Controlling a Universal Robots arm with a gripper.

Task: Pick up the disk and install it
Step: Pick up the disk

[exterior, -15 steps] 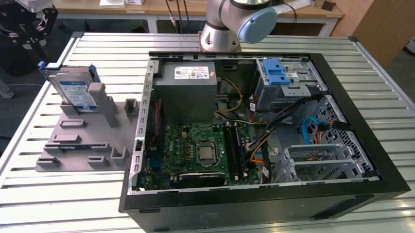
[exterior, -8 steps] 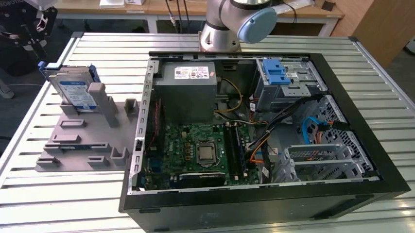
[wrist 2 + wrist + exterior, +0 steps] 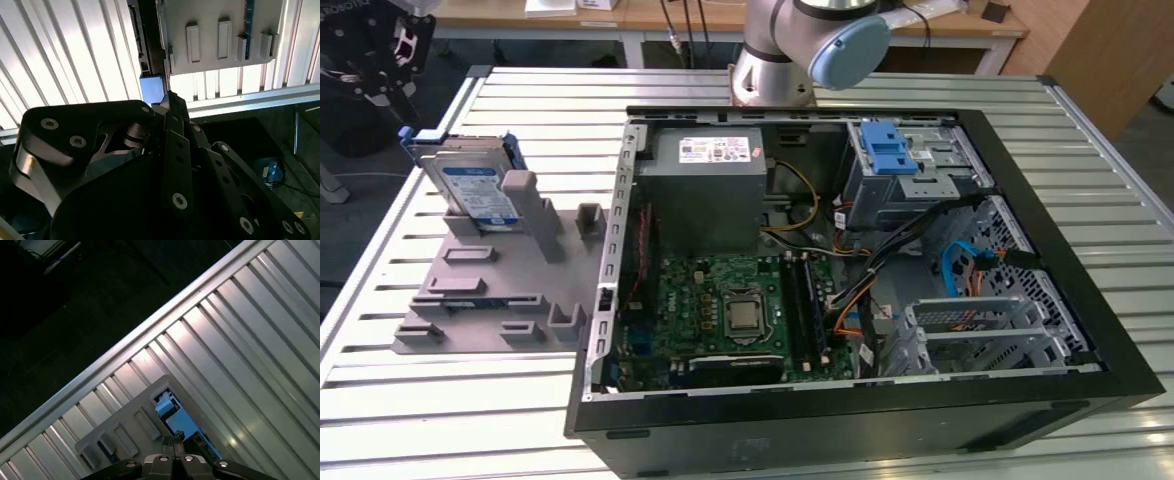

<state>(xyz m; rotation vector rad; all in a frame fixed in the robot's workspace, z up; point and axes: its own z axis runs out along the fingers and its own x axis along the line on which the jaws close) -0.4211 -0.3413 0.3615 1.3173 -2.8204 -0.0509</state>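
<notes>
The disk [image 3: 470, 185], silver with a blue-and-white label and a blue frame, stands on edge in a grey slotted holder [image 3: 494, 285] on the exterior view's left. My gripper [image 3: 380, 70] hangs above and beyond it, apart from it. In the first wrist view the fingertips meet over the disk's blue edge [image 3: 182, 424], with the gripper [image 3: 175, 439] shut on nothing. The second wrist view shows the gripper [image 3: 170, 97] tips together next to the disk's blue frame corner [image 3: 151, 89] and the holder [image 3: 225, 35].
An open black computer case [image 3: 1067, 400] lies on the slatted metal table [image 3: 440, 420], with a motherboard, a grey power supply [image 3: 707, 185] and a drive bay with a light-blue latch [image 3: 887, 150]. The arm's base [image 3: 781, 70] stands behind the case.
</notes>
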